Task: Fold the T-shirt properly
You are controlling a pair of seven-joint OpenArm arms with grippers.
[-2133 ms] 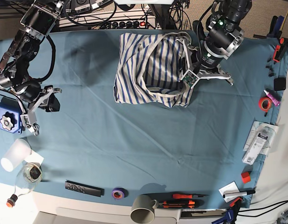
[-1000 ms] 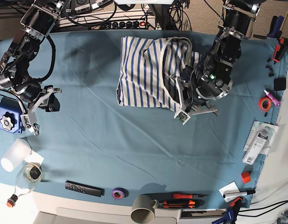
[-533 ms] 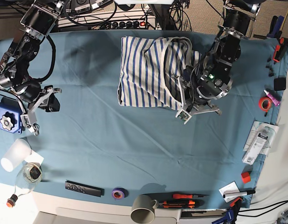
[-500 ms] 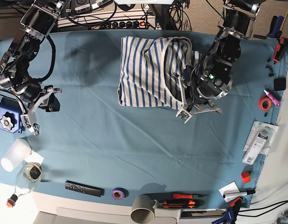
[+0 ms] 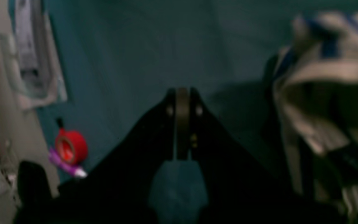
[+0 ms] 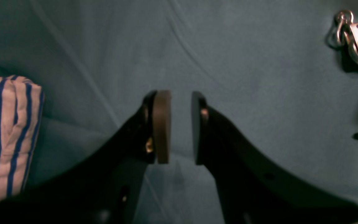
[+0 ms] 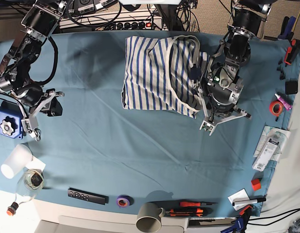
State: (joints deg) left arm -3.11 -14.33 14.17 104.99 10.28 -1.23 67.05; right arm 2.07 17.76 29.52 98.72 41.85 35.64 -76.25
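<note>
The white T-shirt point(image 7: 157, 73) with blue stripes lies bunched at the back middle of the teal cloth point(image 7: 140, 150), its cream neckline looped on its right half. My left gripper point(image 7: 224, 121) hovers just past the shirt's front right corner. In the left wrist view it point(image 5: 182, 96) is shut with nothing between the pads, and the shirt point(image 5: 322, 77) lies to its right. My right gripper point(image 7: 36, 121) stays at the far left, well away from the shirt. In the right wrist view it point(image 6: 179, 99) stands open and empty over bare cloth, with the shirt point(image 6: 5, 130) at the left edge.
A red tape roll point(image 7: 275, 107) and a packet point(image 7: 269, 148) lie at the right edge. A blue box point(image 7: 8, 124), a white cup point(image 7: 15, 161) and a bottle point(image 7: 28, 182) sit at the left. A remote point(image 7: 87, 195), purple tape point(image 7: 123, 200) and a mug point(image 7: 150, 217) line the front.
My left arm swung from the shirt's front right corner to the right and turned, now off the shirt. The shirt's right side has settled flatter. The right arm has not moved.
</note>
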